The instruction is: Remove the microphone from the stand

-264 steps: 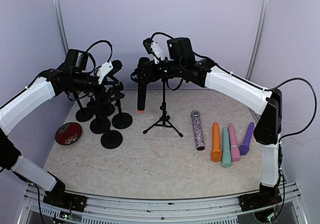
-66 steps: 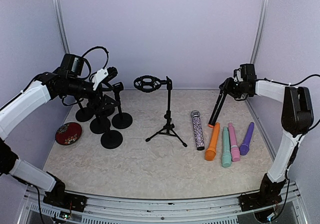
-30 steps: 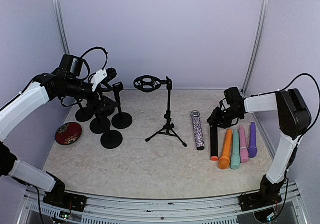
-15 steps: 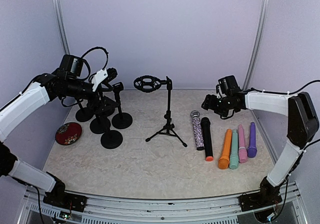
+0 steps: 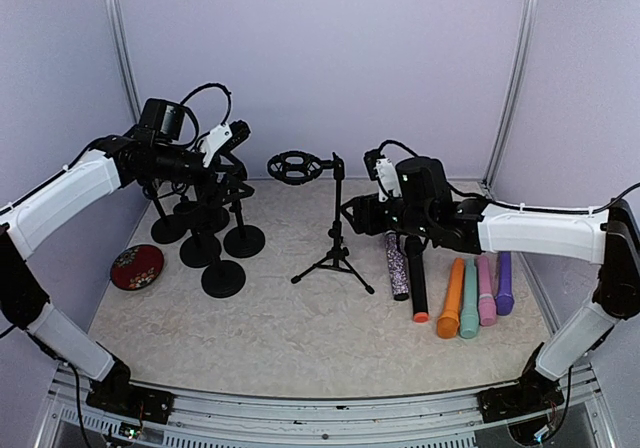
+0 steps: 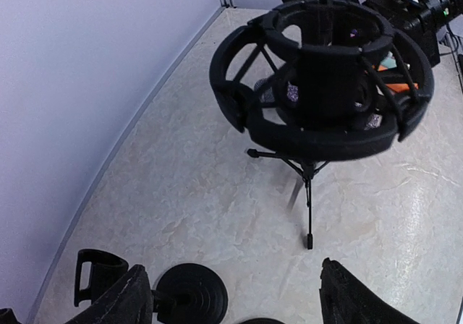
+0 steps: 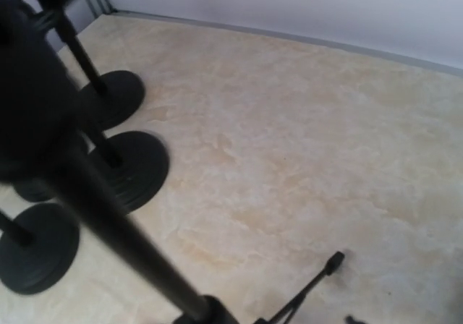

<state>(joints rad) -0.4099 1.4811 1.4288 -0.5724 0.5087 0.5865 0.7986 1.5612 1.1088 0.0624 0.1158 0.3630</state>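
Since half a second ago the right arm has swung left from beside the row of microphones. The right gripper (image 5: 355, 216) is now close to the pole of the tripod stand (image 5: 335, 240). The left arm has shifted slightly toward the stand's ring mount (image 5: 295, 166).

Hard to read:
- The right wrist view shows only a blurred dark pole and round bases. Its own fingers do not appear, and the top view is too small, so it is unclear whether the right jaws are spread or pressed together.
- The head of the black microphone (image 5: 416, 283) is hidden under the right forearm.
- The left wrist view cuts off all but the two fingertips (image 6: 123, 302) of the left gripper (image 6: 235, 304). They stand spread, with nothing between them.

The ring mount holds nothing. The black microphone lies flat on the table (image 5: 300, 333), between the glitter microphone (image 5: 397, 270) and the orange one (image 5: 451, 298). Its long axis runs near to far, with the orange end cap toward the near edge and the head away.
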